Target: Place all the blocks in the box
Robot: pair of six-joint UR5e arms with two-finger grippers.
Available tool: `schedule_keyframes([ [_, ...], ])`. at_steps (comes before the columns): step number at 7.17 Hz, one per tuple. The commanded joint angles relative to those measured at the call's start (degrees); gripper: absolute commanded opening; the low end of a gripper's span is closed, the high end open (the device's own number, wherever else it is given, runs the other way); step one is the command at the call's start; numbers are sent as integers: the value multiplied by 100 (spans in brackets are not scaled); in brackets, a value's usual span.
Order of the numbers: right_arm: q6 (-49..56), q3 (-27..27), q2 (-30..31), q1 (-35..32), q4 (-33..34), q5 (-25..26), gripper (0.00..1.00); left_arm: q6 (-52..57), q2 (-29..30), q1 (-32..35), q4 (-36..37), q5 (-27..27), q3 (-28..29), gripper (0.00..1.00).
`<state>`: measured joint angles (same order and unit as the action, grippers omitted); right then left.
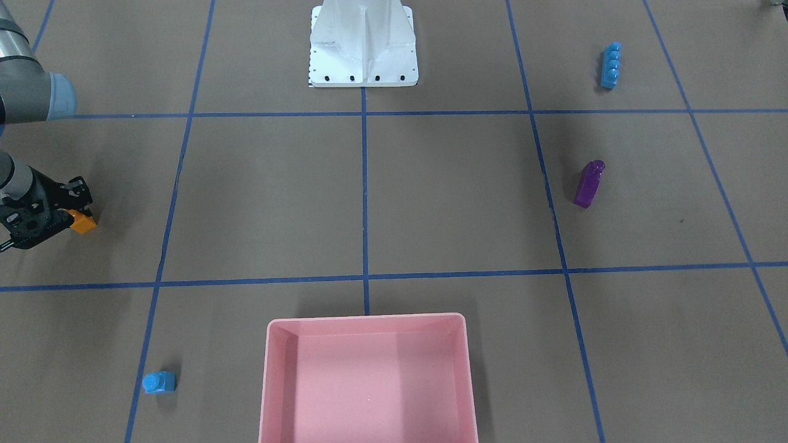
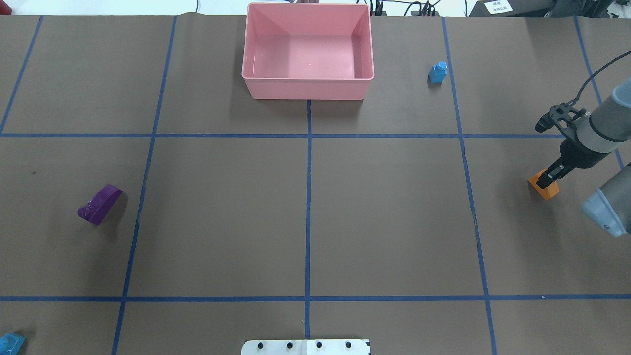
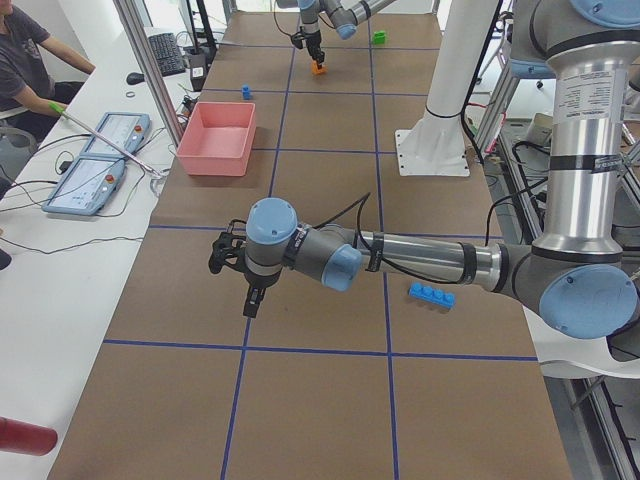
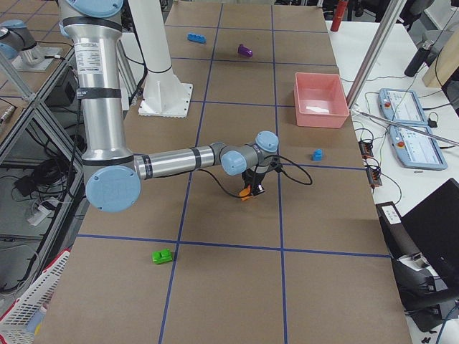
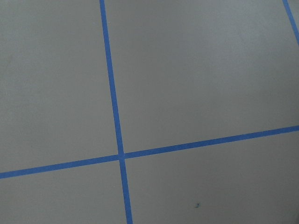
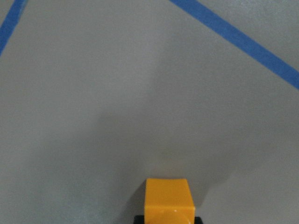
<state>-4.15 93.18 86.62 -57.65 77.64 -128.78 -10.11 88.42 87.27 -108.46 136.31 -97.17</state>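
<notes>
My right gripper (image 2: 548,181) is shut on the orange block (image 2: 542,188) at the table's right side; the block shows at the bottom of the right wrist view (image 6: 168,198) and in the front view (image 1: 84,222). The pink box (image 2: 305,89) stands empty at the far middle. The small blue block (image 2: 438,72) stands right of the box. The purple block (image 2: 100,204) lies at the left. The long blue block (image 2: 10,342) is at the near left corner. The green block (image 4: 163,256) lies at the near right. My left gripper (image 3: 252,300) hovers over bare table; it is open.
The white metal base (image 2: 305,346) stands at the near middle edge. Blue tape lines (image 2: 308,197) divide the brown table into squares. An operator (image 3: 30,60) and control tablets (image 3: 95,170) are on a side desk beyond the box.
</notes>
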Motion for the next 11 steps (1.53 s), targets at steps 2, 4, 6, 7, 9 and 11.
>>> schedule_keyframes([
  [2, -6, 637, -5, -1025, 565, -919, 0, -9, 8, 0, 9, 62, -12, 100],
  [4, -146, 1236, -232, -1273, 1522, -904, 0, -323, -9, -409, 62, 238, -623, 100],
  [6, -1492, 1335, -854, -1310, 1719, -860, 0, -1337, -491, -1585, 36, -225, -1607, 100],
  [7, -2179, 1378, -1188, -1232, 1728, -868, 0, -2093, -571, -2235, 27, -506, -1864, 100],
  [9, -3463, 1335, -1978, -863, 1719, -668, 0, -3203, -581, -3160, -558, -1210, -1894, 100],
  [11, -3610, 1265, -2316, -800, 1711, -377, 0, -3601, -502, -3881, -589, -1964, -1814, 100],
])
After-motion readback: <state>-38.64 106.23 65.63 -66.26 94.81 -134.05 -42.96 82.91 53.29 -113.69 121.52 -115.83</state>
